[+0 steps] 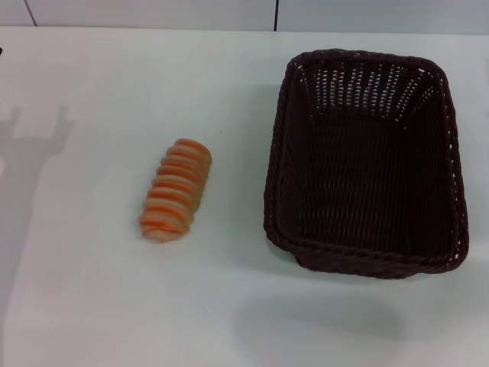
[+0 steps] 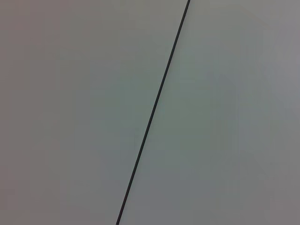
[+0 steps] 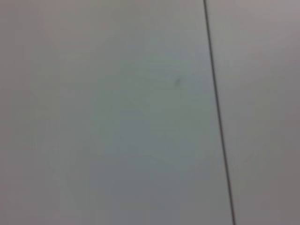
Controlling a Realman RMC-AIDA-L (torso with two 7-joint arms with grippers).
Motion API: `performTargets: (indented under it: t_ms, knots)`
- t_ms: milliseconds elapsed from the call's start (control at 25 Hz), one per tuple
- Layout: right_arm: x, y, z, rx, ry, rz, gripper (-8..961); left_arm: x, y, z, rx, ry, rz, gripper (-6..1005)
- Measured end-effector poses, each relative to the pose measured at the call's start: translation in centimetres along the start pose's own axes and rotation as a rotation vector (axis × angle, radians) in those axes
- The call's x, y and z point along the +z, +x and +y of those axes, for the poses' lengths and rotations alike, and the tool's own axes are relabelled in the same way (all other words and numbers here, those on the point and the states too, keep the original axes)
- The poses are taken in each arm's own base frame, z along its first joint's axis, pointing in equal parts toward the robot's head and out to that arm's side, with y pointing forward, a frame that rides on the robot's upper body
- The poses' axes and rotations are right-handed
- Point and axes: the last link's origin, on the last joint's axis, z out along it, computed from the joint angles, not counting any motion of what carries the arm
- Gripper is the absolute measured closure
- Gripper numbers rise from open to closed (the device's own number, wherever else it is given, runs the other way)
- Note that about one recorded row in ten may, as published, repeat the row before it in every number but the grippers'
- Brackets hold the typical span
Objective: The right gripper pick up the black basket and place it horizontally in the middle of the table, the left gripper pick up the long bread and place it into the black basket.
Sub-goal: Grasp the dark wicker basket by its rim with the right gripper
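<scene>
- Black basket [image 1: 367,164]: woven wicker, rectangular, empty, upright on the white table [image 1: 99,306]; long axis running away from the robot, set toward the robot's right rather than mid-table.
- Long bread [image 1: 176,190]: orange-and-cream ridged loaf, lying flat to the left of the basket, well apart from it, tilted slightly off the basket's long axis; outside the basket.
- Left gripper, right gripper: neither in view; both open. Only a claw-like shadow on the tabletop far left of the basket.
- Wrist views: plain pale surface crossed by one thin dark seam [image 2: 154,105]; nothing of the task's things there.
- Progress, judged: nothing done. Basket not yet lifted, turned crosswise or centred; loaf untouched.
- Remaining, judged: entire sequence, namely basket grasp and repositioning by right arm, then loaf pickup and deposit inside by left arm.
</scene>
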Motion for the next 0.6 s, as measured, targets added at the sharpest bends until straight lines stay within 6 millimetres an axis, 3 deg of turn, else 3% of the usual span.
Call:
performTargets:
  t_ms: [600]
  knots:
    - [0.37,0.08,0.84,-0.007,-0.032,0.013,231,0.21,0.09,-0.1,0.003,0.003,0.002,140]
